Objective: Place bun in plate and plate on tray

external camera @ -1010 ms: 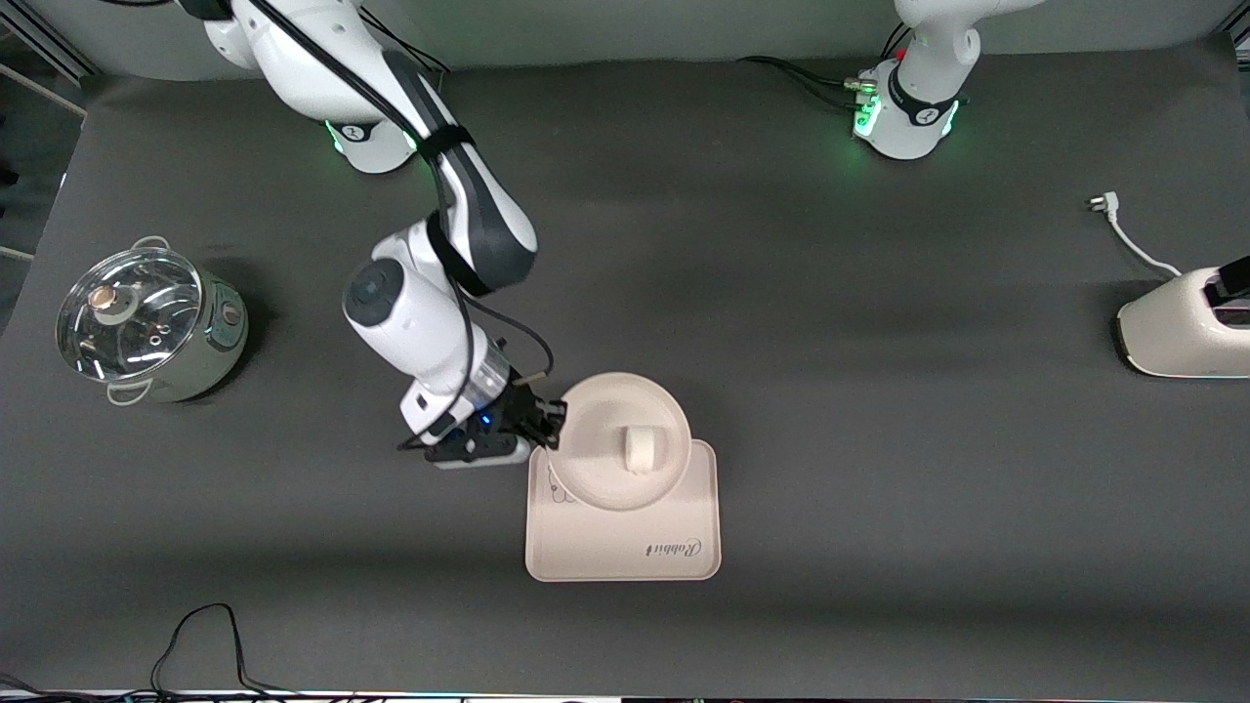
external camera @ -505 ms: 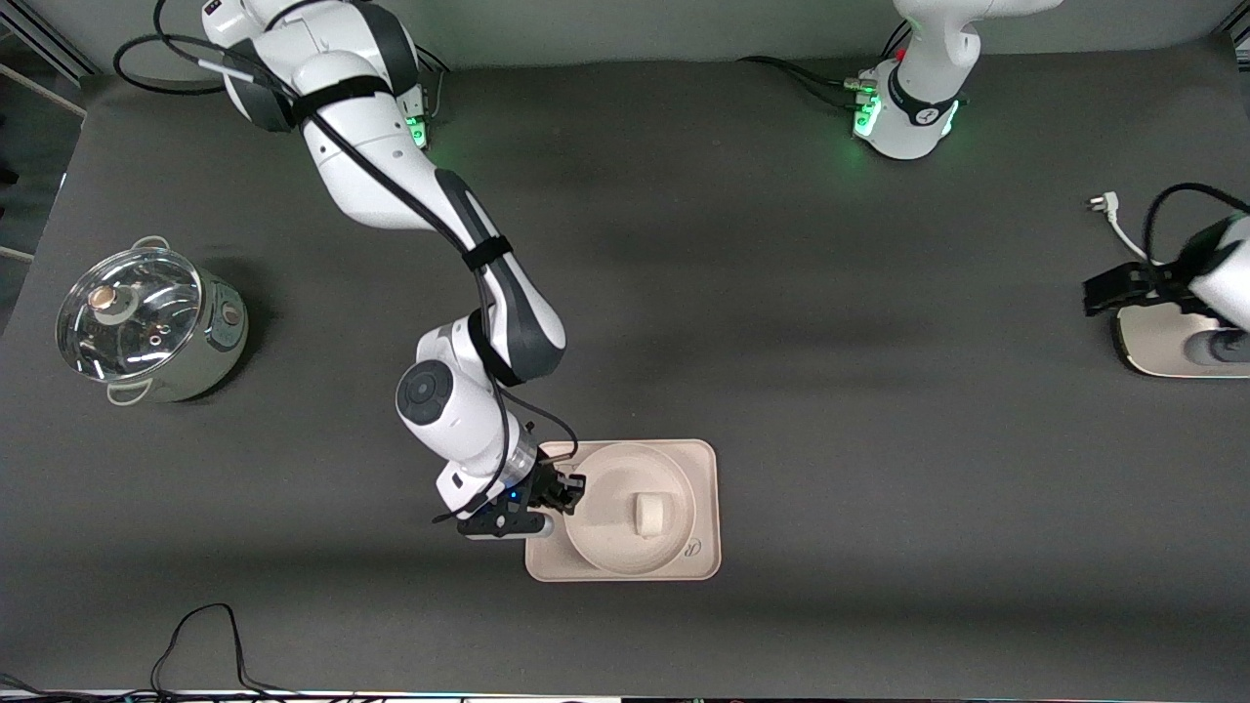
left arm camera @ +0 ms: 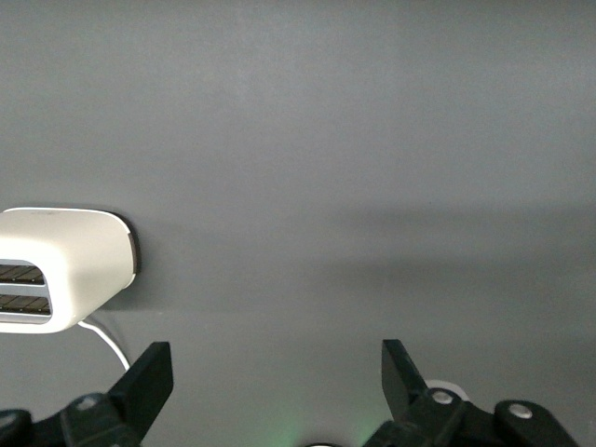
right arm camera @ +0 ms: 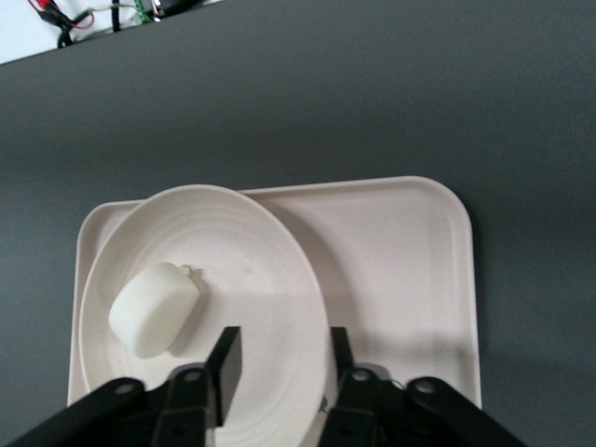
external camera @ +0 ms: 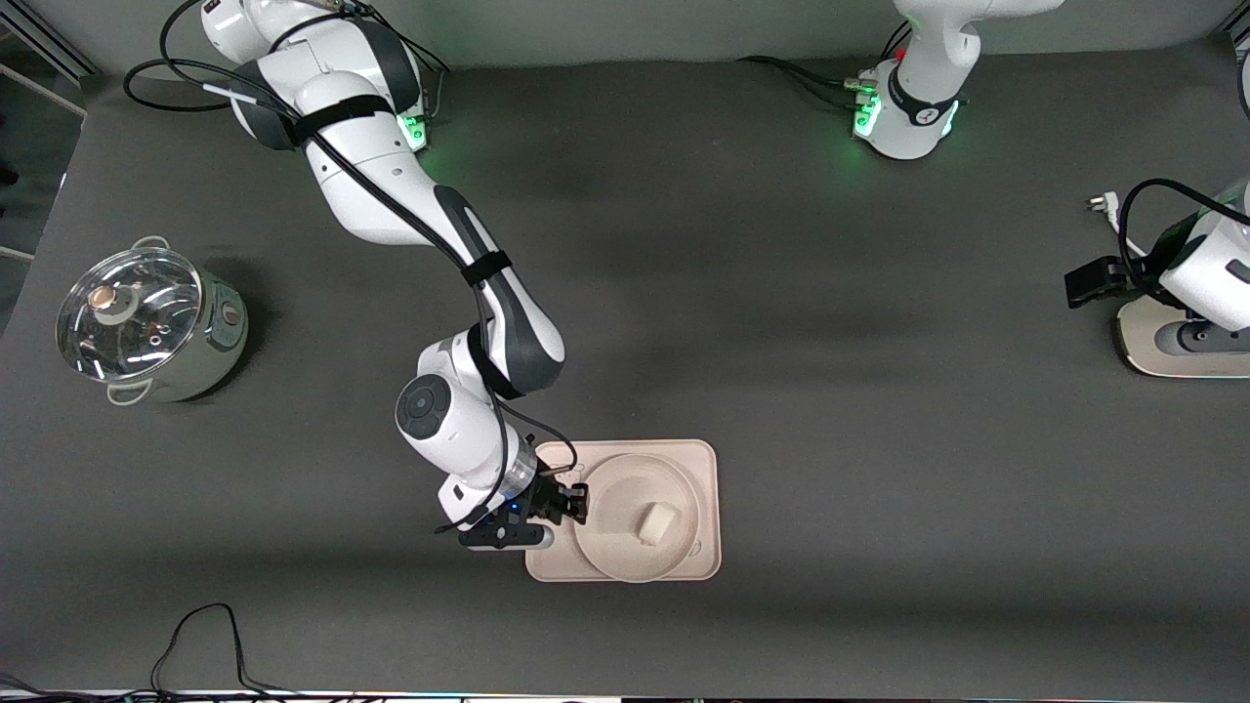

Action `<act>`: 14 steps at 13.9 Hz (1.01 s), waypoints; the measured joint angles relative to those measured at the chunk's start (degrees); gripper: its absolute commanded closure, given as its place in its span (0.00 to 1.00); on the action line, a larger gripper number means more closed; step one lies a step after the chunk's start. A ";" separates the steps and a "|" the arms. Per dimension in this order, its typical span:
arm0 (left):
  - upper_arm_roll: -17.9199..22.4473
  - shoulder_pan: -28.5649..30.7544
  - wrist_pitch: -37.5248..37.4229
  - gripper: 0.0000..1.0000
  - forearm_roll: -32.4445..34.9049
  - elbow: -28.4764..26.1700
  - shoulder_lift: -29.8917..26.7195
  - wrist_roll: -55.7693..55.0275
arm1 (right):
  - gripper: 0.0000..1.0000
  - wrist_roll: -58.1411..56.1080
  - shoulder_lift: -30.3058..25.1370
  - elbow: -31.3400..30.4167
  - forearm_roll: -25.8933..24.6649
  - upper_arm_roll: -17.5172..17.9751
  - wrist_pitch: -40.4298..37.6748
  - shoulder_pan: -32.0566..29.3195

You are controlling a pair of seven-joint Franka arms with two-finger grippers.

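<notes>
- Step in hand: judged from the layout, both placements look done and this is the letting-go of the plate. The bun lies in the plate and the plate sits on the tray, in the lower centre of the front view.
- Right pincer: it is low at the plate's rim, on the side toward the right arm's end of the counter. In the right wrist view its fingers stand parted on either side of the rim, with a visible gap and no clamp on it.
- Left pincer: it waits over the toaster at the left arm's end of the counter, in the upper part of the view. Its jaws are wide apart with nothing between them.
- Next move, as a judgement: the right pincer should lift or back off from the rim without dragging it. The plate's lower edge reaches, perhaps slightly overhangs, the tray's lower edge, so a snag could slide it off.
- The bun: a small, smooth, white pillow-like lump with rounded corners, lying off-centre in the plate and apart from the rim.
- The plate: round, shallow and cream-beige, with faint concentric rings in its well and a raised rim.
- The tray: rectangular with rounded corners and the same cream colour as the plate, which covers nearly half of it. A bare strip shows at the upper edge in the front view.
</notes>
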 measured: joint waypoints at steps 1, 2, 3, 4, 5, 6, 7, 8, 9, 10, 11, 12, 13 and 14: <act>0.03 0.09 0.01 0.00 0.00 -0.20 0.00 0.00 | 0.00 -0.02 -0.55 0.29 0.00 -0.02 -1.15 -0.01; 0.04 0.21 0.00 0.00 0.00 -0.28 0.00 0.00 | 0.00 -0.06 -1.39 0.57 0.00 -0.07 -3.48 -0.06; 0.05 0.43 -0.07 0.00 0.00 -0.31 0.00 0.00 | 0.00 -0.29 -2.69 0.59 -0.01 -0.21 -6.38 -0.10; 0.06 0.73 -0.22 0.00 0.00 -0.32 -0.01 0.00 | 0.00 -1.25 -4.71 0.22 -0.02 -0.56 -9.93 -0.14; 0.10 0.94 -0.43 0.00 0.00 -0.34 -0.02 0.00 | 0.00 -2.98 -7.49 -1.17 -0.03 -1.24 -12.88 -0.24; 0.13 1.02 -0.54 0.00 0.01 -0.38 -0.03 0.00 | 0.00 -5.07 -10.95 -3.89 -0.03 -2.46 -15.34 -0.33; 0.14 1.03 -0.55 0.00 0.00 -0.40 -0.03 0.00 | 0.00 -7.26 -15.09 -7.63 -0.03 -3.96 -17.80 -0.46; 0.14 1.03 -0.55 0.00 0.00 -0.41 -0.04 0.00 | 0.00 -9.16 -19.56 -11.85 -0.27 -5.64 -20.03 -0.58; 0.14 1.03 -0.53 0.00 0.00 -0.41 -0.04 0.00 | 0.00 -10.69 -24.25 -16.23 -1.32 -7.38 -22.10 -0.66; 0.14 1.03 -0.48 0.00 -0.01 -0.41 -0.05 -0.05 | 0.00 -11.66 -29.07 -20.41 -3.68 -8.71 -24.41 -0.84; 0.12 1.03 -0.36 0.00 -0.03 -0.41 -0.05 -0.24 | 0.00 -11.95 -33.89 -24.07 -6.54 -9.56 -27.09 -1.02; 0.05 1.01 -0.19 0.00 -0.03 -0.41 -0.05 -0.48 | 0.00 -11.95 -38.60 -27.16 -9.36 -10.35 -30.03 -1.01; -0.05 0.96 0.04 0.00 -0.04 -0.42 -0.04 -0.69 | 0.00 -11.95 -43.05 -29.65 -11.76 -10.99 -32.76 -0.95; -0.15 0.94 0.35 0.00 -0.06 -0.45 -0.03 -0.86 | 0.00 -11.95 -47.35 -31.85 -14.07 -11.71 -34.85 -0.88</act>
